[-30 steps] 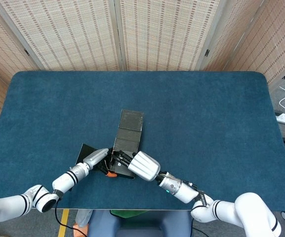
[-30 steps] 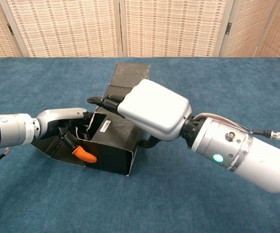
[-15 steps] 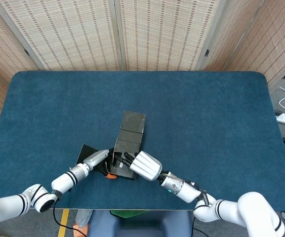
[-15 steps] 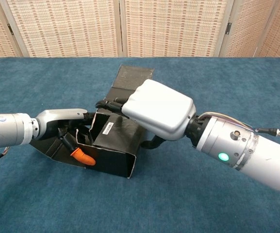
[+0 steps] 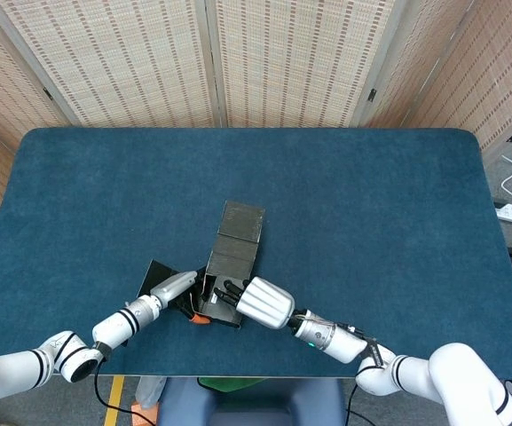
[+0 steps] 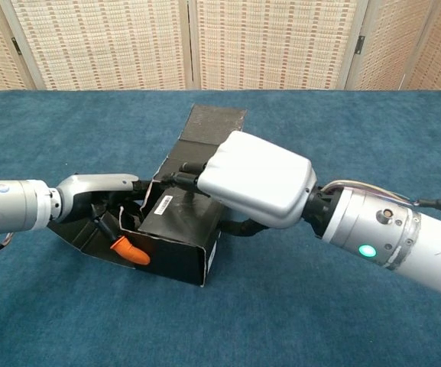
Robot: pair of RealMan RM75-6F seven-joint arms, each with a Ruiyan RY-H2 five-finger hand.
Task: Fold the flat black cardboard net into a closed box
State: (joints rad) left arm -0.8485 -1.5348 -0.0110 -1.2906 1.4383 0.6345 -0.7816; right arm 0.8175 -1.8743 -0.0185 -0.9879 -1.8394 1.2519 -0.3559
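Nearest me, at the near edge of the blue table [image 5: 371, 204], the black cardboard net [image 6: 176, 233] is half raised into a box: its near wall stands upright and a panel with a white label lies across the top. My left hand [image 6: 98, 195] reaches in from the left, its fingers curled down inside the open left end of the box, an orange fingertip [image 6: 130, 251] resting on the flap that is spread flat there. My right hand [image 6: 254, 180] comes from the right and lies over the top panel, fingers together and pressing its far edge down.

I judge the walls are being squared up. Farther off, the long lid flap [image 6: 214, 126] is unfolded, sloping away towards the screens. Next I would need to draw my left fingers out, tuck that left flap in, then bring the lid over.
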